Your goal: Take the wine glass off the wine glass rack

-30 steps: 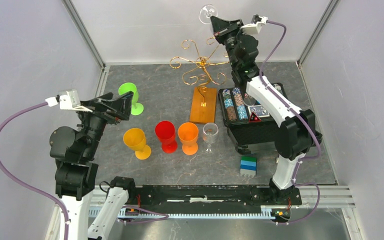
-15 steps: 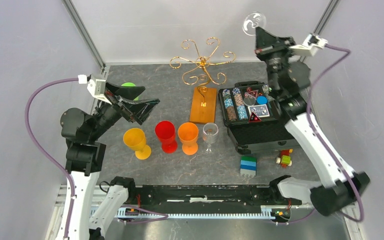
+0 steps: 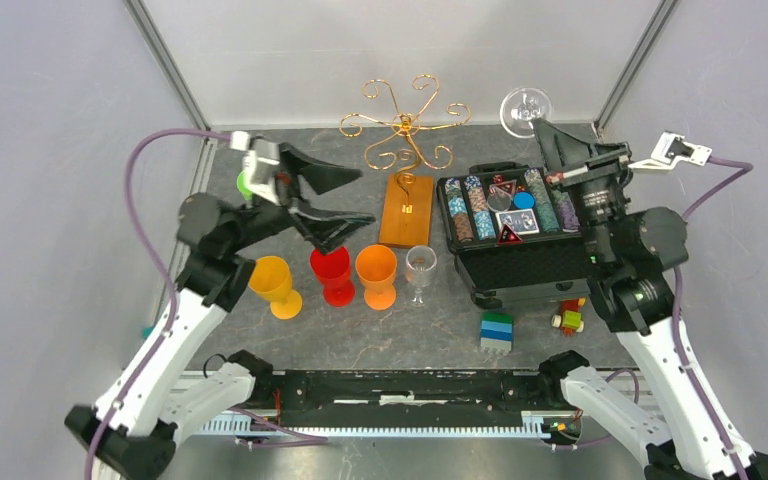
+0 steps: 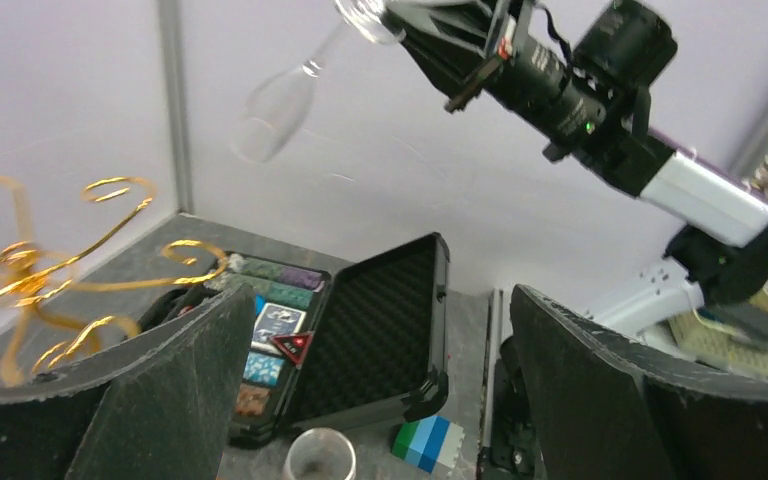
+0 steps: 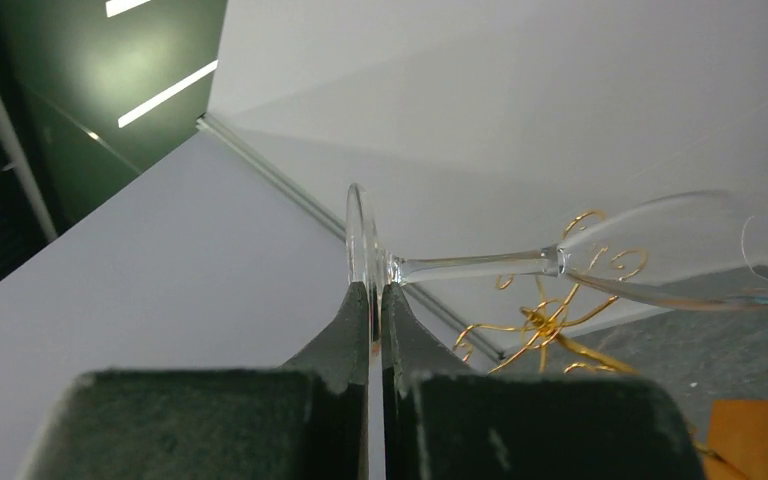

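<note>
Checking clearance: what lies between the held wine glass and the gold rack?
Nothing: the top external view shows a bare gap between the wine glass, held by the right claw, and the rack.

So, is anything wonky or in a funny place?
Yes: the wine glass hangs upside down in mid-air, off the wine glass rack, pinched by the edge of its foot in the right claw. Nothing looks spilled or broken.
</note>
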`<state>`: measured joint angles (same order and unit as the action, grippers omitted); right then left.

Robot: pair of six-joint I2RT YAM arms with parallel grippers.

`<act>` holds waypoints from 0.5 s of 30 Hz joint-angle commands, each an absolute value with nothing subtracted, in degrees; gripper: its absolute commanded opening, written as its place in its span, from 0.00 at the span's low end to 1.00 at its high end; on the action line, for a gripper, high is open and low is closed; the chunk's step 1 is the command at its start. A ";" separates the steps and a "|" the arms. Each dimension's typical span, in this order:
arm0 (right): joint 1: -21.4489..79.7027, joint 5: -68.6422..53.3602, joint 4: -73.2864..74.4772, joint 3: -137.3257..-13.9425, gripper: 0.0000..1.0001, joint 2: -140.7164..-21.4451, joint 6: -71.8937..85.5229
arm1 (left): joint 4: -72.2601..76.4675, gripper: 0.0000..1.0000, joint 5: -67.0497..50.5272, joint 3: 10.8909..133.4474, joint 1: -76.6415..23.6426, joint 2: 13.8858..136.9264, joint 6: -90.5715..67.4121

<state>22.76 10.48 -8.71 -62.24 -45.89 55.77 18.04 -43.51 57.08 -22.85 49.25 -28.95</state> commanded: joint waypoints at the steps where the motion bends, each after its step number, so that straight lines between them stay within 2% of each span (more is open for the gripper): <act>1: 22.94 0.36 -7.19 -64.23 0.00 -42.97 62.34 | 19.90 1.00 -42.30 62.29 -32.98 56.17 -11.45; 7: 22.94 -11.29 -8.16 -65.59 0.00 -43.93 70.55 | 19.99 1.00 -39.81 72.52 -41.36 66.40 5.66; 15: 22.98 -16.42 -10.07 -67.90 0.00 -44.52 75.24 | 20.37 1.00 -39.28 81.23 -43.41 75.58 23.46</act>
